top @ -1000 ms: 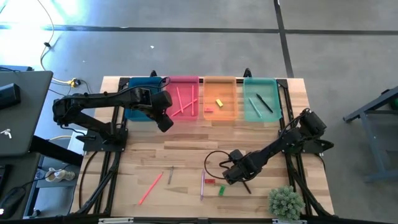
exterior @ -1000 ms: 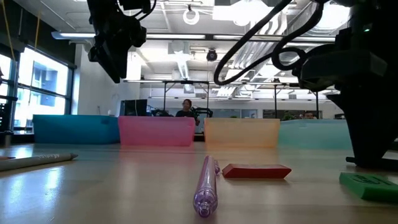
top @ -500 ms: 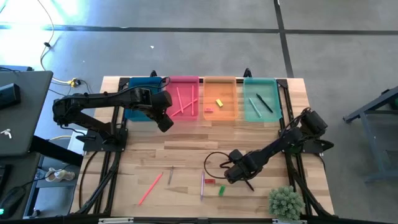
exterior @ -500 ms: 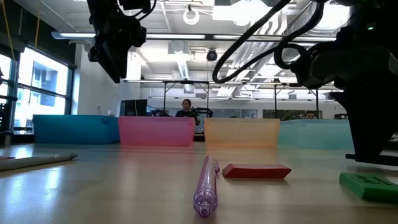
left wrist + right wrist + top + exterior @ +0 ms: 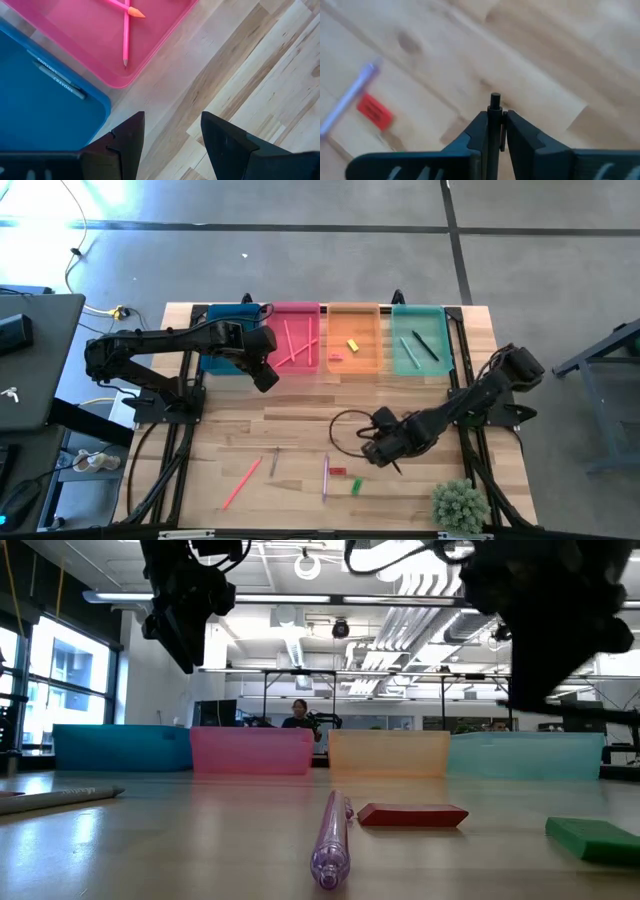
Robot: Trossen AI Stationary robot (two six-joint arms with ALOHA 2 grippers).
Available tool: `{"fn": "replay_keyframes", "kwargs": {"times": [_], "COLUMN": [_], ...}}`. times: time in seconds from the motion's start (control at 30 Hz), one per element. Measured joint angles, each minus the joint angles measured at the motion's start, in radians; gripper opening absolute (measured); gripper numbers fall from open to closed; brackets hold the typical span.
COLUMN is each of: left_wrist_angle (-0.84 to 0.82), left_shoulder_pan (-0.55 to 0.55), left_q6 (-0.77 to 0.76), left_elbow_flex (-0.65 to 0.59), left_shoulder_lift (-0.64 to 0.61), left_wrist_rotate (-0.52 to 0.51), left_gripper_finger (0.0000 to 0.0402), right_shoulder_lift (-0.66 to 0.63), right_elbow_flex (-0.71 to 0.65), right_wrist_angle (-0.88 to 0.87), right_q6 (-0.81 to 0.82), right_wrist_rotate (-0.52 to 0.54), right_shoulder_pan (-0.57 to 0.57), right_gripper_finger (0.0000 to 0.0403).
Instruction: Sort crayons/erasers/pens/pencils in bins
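Nearest the table's front edge lie a pink pencil point(image 5: 242, 483), a short dark stick point(image 5: 274, 461), a purple pen point(image 5: 325, 477), a red eraser point(image 5: 338, 472) and a green eraser point(image 5: 356, 485); a plant point(image 5: 459, 505) sits at the front right corner. Just behind them the right gripper point(image 5: 385, 446) is raised off the table point(image 5: 290, 420), its fingers point(image 5: 517, 135) pinched on a thin black pen point(image 5: 494, 107) that sticks out between the tips.

Farther back the left gripper point(image 5: 264, 370) hovers in front of the blue and pink bins, fingers point(image 5: 127, 137) partly open with nothing between them.

Along the back edge stand four bins. The blue bin point(image 5: 45, 105) holds grey crayons point(image 5: 56, 75). The pink bin point(image 5: 296, 338) holds crossed pink pencils point(image 5: 297, 340). The orange bin point(image 5: 354, 339) holds a yellow eraser point(image 5: 352, 345) and a small red one point(image 5: 335, 358). The green bin point(image 5: 417, 340) holds a light green pen and a dark one point(image 5: 424, 345).
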Motion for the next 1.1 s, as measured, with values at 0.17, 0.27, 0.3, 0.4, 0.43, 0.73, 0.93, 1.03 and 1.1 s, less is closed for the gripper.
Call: {"fn": "replay_keyframes", "kwargs": {"times": [0.17, 0.27, 0.3, 0.4, 0.43, 0.73, 0.93, 1.03, 1.1], "left_wrist_angle": [0.001, 0.002, 0.003, 0.003, 0.004, 0.034, 0.108, 0.162, 0.195], "left_shoulder_pan": [0.0, 0.0, 0.0, 0.0, 0.0, 0.0, 0.0, 0.0, 0.0], "left_q6": [0.0, 0.0, 0.0, 0.0, 0.0, 0.0, 0.0, 0.0, 0.0], "left_elbow_flex": [0.0, 0.0, 0.0, 0.0, 0.0, 0.0, 0.0, 0.0, 0.0], "left_shoulder_lift": [0.0, 0.0, 0.0, 0.0, 0.0, 0.0, 0.0, 0.0, 0.0], "left_wrist_rotate": [0.0, 0.0, 0.0, 0.0, 0.0, -0.027, -0.035, -0.035, -0.035], "left_gripper_finger": [0.0182, 0.0182, 0.0182, 0.0182, 0.0182, 0.0182, 0.0182, 0.0182, 0.0182], "right_shoulder_lift": [-0.106, -0.174, -0.196, -0.265, -0.287, -0.454, -0.531, -0.556, -0.565], "right_elbow_flex": [0.001, 0.001, 0.001, 0.001, 0.001, 0.001, 0.001, 0.002, 0.002], "right_wrist_angle": [-0.069, -0.116, -0.134, -0.169, -0.179, -0.241, -0.277, -0.278, -0.278], "right_q6": [-0.001, -0.002, -0.005, -0.031, -0.043, -0.192, -0.314, -0.394, -0.45], "right_wrist_rotate": [0.107, 0.171, 0.192, 0.244, 0.263, 0.376, 0.403, 0.425, 0.436], "right_shoulder_pan": [-0.024, -0.043, -0.052, -0.081, -0.093, -0.25, -0.406, -0.492, -0.555], "right_gripper_finger": [0.0039, 0.0039, 0.0039, 0.0039, 0.0039, 0.0039, 0.0039, 0.0039, 0.0039]}}
